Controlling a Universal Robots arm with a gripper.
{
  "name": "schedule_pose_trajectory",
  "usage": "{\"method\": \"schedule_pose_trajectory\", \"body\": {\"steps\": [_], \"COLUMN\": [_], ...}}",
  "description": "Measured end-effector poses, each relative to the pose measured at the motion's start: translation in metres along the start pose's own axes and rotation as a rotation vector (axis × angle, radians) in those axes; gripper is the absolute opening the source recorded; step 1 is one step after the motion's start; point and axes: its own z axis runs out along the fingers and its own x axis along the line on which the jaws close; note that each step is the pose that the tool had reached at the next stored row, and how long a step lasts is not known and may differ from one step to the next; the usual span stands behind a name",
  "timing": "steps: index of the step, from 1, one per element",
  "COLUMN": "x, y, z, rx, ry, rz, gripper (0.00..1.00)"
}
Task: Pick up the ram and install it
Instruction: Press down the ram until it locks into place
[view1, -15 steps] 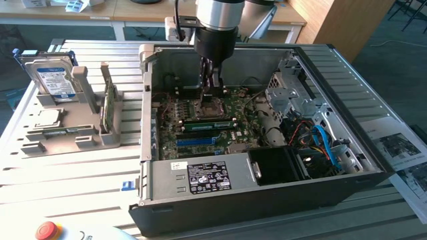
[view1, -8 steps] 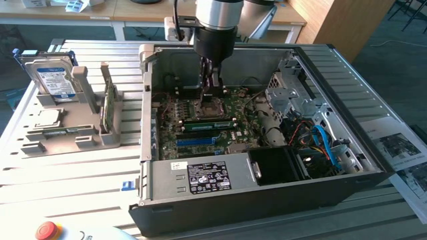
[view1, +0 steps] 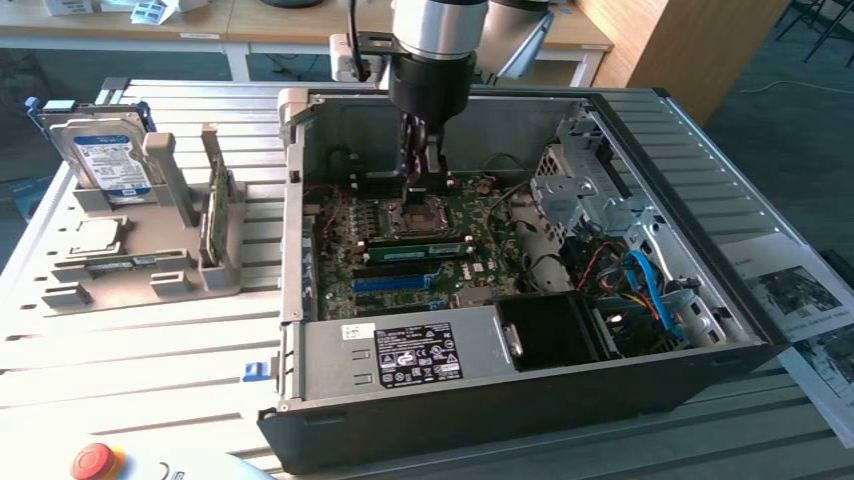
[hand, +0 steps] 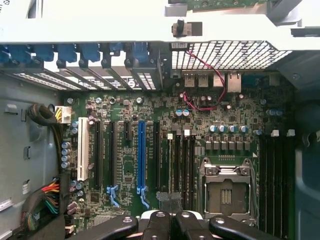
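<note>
Green ram (view1: 419, 245) stands in a slot just beside the CPU socket (view1: 416, 213), apparently inserted. Gripper (view1: 424, 190) closed and empty, above the motherboard (hand: 125, 165). Step: seating, likely. Full latching would need an even, straight-down press.

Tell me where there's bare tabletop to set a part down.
Free: the slatted table in front of the grey holder rack, beside the open computer case. Crowded: the rack itself with the hard drive, and the case interior.
</note>
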Motion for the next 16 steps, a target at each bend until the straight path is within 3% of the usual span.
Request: {"method": "schedule_pose_trajectory", "body": {"steps": [9,16], "x": [0.000,0.000], "y": [-0.0116,-0.0119], "z": [-0.0003,-0.0003], "rx": [0.0006,0.0006], "ry": [0.0002,0.0003], "rz": [-0.013,-0.013], "gripper": [0.10,0.10]}}
